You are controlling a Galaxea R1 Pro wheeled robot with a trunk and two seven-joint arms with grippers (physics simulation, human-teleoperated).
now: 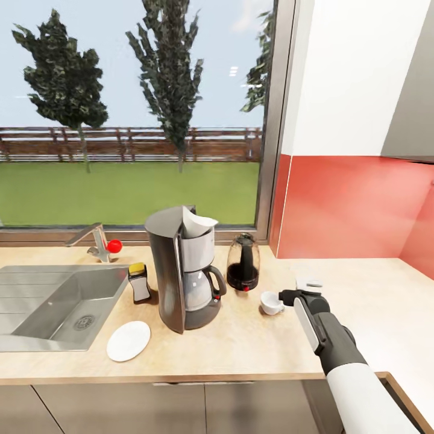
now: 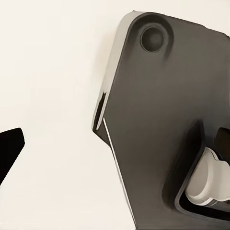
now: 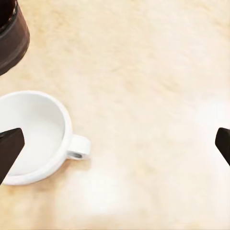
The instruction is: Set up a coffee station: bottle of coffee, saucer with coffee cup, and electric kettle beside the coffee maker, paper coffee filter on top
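The grey coffee maker (image 1: pixel 181 277) stands on the countertop (image 1: pixel 253 349) with a white paper filter (image 1: pixel 196 224) in its top. A yellow-capped coffee bottle (image 1: pixel 139 282) is at its left and a dark electric kettle (image 1: pixel 243 263) at its right. The white saucer (image 1: pixel 128 340) lies bare at the front left. The white coffee cup (image 1: pixel 271 302) (image 3: pixel 33 136) stands on the counter in front of the kettle. My right gripper (image 1: pixel 289 296) (image 3: pixel 115 148) hovers open just over and right of the cup, one fingertip (image 3: pixel 9 148) above its bowl. My left gripper (image 2: pixel 115 148) is open near my own dark body.
A steel sink (image 1: pixel 54 307) with a faucet (image 1: pixel 96 241) takes up the counter's left end. A window runs behind, and a red backsplash (image 1: pixel 355 205) is at the right. The kettle's base (image 3: pixel 12 38) sits close to the cup. Bare counter stretches right of my arm.
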